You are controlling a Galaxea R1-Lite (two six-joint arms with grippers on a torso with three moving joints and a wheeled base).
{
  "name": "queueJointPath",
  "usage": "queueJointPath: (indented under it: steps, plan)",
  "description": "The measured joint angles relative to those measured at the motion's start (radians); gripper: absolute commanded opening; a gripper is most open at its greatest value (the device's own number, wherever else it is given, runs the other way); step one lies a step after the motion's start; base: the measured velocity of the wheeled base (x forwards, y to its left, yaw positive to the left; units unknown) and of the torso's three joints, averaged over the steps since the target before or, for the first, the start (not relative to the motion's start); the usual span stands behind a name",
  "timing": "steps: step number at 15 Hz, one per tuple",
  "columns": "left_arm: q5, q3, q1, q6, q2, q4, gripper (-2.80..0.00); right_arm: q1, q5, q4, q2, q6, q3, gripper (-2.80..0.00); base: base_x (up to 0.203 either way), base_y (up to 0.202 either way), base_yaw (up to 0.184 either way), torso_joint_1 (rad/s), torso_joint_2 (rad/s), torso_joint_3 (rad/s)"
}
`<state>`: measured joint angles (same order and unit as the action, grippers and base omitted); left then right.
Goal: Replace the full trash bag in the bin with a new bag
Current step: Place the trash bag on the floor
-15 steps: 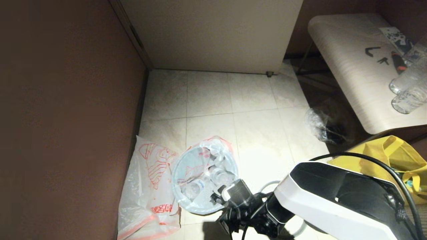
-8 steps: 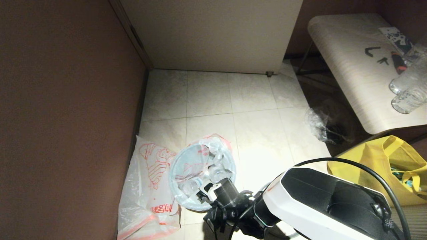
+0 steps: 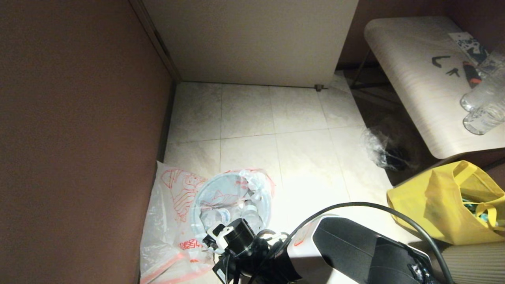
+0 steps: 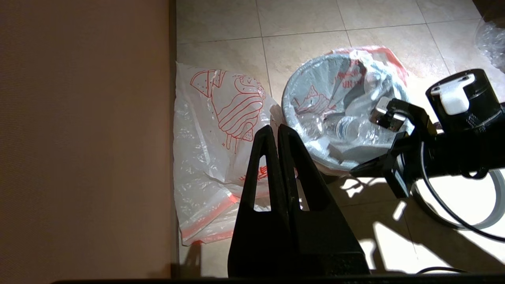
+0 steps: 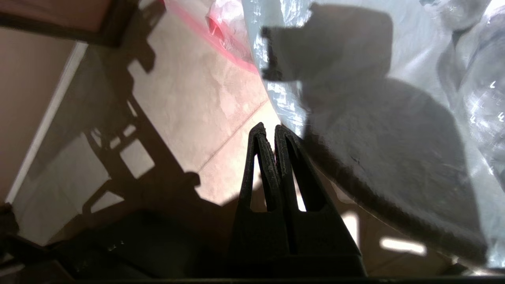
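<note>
The bin (image 3: 196, 211) stands on the tiled floor by the brown wall, its body hidden under plastic. The full trash bag (image 3: 232, 197) lines it, with red print and clear bottles showing inside (image 4: 347, 118). The new bag (image 3: 169, 205), with a red line drawing, lies flat on the floor between the bin and the wall (image 4: 213, 157). My right gripper (image 5: 269, 128) is shut and empty, low beside the bin's plastic-covered side. In the head view its fingers are hidden under the right wrist (image 3: 232, 240). My left gripper (image 4: 277, 128) is shut and empty, hovering over the gap between the new bag and the bin.
A yellow fabric tote (image 3: 446, 205) sits at the right. Beyond it is a table (image 3: 418, 90) with clear bottles (image 3: 483, 114). Clear plastic wrap (image 3: 378, 148) lies under the table's edge. A pale grey ring (image 4: 498, 205) lies on the floor below the right arm. A pale door (image 3: 252, 39) closes the back.
My right arm has swung left toward the bin's near side. The bin with its bag has shifted a little to the left, over the new bag's edge.
</note>
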<state>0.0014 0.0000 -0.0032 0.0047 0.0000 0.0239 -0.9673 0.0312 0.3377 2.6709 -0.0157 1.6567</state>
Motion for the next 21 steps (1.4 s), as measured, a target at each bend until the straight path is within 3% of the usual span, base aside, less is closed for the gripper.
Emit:
queueJointPath:
  steps: [7,10,12,16,21]
  plan:
    - [0.000,0.000,0.000,0.000,0.000,0.000,-2.80,-0.065,0.004,0.077,-0.159,0.002,-0.332,-2.80,0.000,0.000,0.000,0.000,0.00,0.000]
    - [0.000,0.000,0.000,0.000,0.000,0.000,-2.80,-0.012,0.004,0.167,-0.311,0.001,-0.412,-2.80,0.000,0.000,0.000,0.000,0.00,0.000]
    - [0.000,0.000,0.000,0.000,0.000,0.000,-2.80,0.081,0.004,0.197,-0.378,-0.015,-0.399,-2.80,0.000,0.000,0.000,0.000,0.00,0.000]
    - [0.000,0.000,0.000,0.000,0.000,0.000,-2.80,0.253,0.002,0.208,-0.371,-0.027,-0.229,-2.80,0.000,0.000,0.000,0.000,0.00,0.000]
    - [0.000,0.000,0.000,0.000,0.000,0.000,-2.80,0.332,0.004,0.209,-0.249,-0.063,-0.052,-2.80,0.000,0.000,0.000,0.000,0.00,0.000]
